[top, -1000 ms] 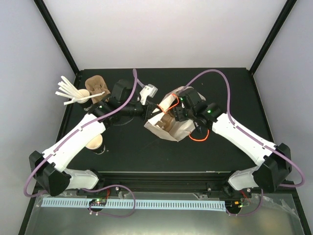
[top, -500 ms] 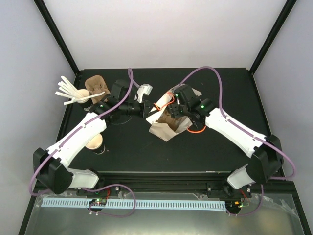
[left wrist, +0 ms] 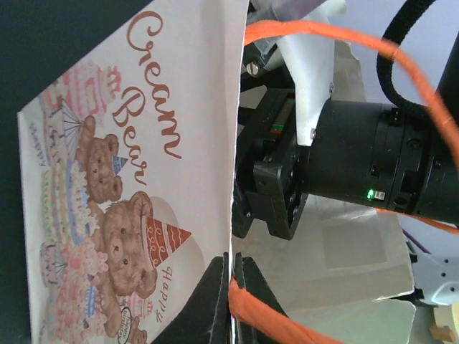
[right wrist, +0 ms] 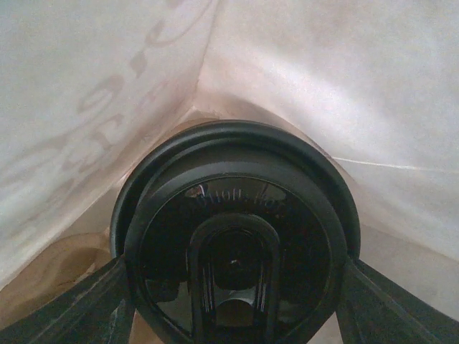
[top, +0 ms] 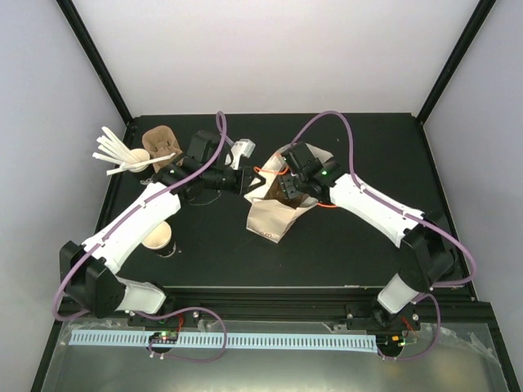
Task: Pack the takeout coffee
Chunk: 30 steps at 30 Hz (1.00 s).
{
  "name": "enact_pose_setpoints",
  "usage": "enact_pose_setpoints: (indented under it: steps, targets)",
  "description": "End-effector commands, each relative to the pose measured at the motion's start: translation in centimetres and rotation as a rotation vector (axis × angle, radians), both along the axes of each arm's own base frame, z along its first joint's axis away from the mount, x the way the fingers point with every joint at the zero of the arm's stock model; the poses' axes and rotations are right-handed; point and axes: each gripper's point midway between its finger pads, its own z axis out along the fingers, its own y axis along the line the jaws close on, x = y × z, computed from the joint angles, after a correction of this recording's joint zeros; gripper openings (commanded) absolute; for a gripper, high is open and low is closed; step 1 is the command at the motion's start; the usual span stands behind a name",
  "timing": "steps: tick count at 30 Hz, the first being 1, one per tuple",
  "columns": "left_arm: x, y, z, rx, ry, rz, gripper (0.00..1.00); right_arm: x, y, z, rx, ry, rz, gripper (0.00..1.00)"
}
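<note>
- coffee cup [right wrist: 233, 244], black lid on, is inside the paper bag [top: 268, 217]; white bag walls surround it in the right wrist view, and I cannot tell if its base touches the bag floor
- right gripper [right wrist: 237, 308] reaches into the bag mouth, jaws pinching the cup from both sides just under the lid
- left gripper [left wrist: 231, 290] has its jaws pressed together on the bag rim by the orange handle [left wrist: 323, 32], holding the mouth open
- bag sits mid desk [top: 204, 245], between the two arms
- step: lowering the cup into the bag, looks nearly done
- next: seat the cup upright on the bag floor, spread the right jaws, lift straight out without snagging the handle or rim; left lets go of the rim just before the right jaws open
</note>
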Motion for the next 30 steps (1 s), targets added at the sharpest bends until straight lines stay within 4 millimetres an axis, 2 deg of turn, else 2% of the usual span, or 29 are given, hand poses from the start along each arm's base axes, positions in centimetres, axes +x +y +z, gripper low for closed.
enact_pose_setpoints:
  steps: [1,4,12,18,21,30]
  targets:
    - [1.7,2.0,-0.3,0.090,0.010,0.088,0.02,0.3,0.1,-1.6,-0.045,0.058,0.011,0.30]
    - [2.5,2.7,-0.5,0.119,0.030,0.116,0.01,0.2,0.5,-2.9,-0.068,0.111,0.027,0.30]
    - [4.5,4.3,-0.8,0.201,0.044,0.202,0.02,0.5,1.8,-4.4,-0.100,0.205,0.060,0.30]
    - [5.3,5.1,-1.0,0.228,0.040,0.236,0.02,0.7,2.3,-6.3,-0.147,0.288,0.070,0.30]
    - [5.6,5.3,-0.9,0.235,0.031,0.250,0.02,0.6,2.2,-7.5,-0.187,0.340,0.071,0.36]
    - [6.1,5.6,-2.0,0.264,0.048,0.271,0.02,0.6,2.5,-11.4,-0.238,0.427,0.064,0.36]
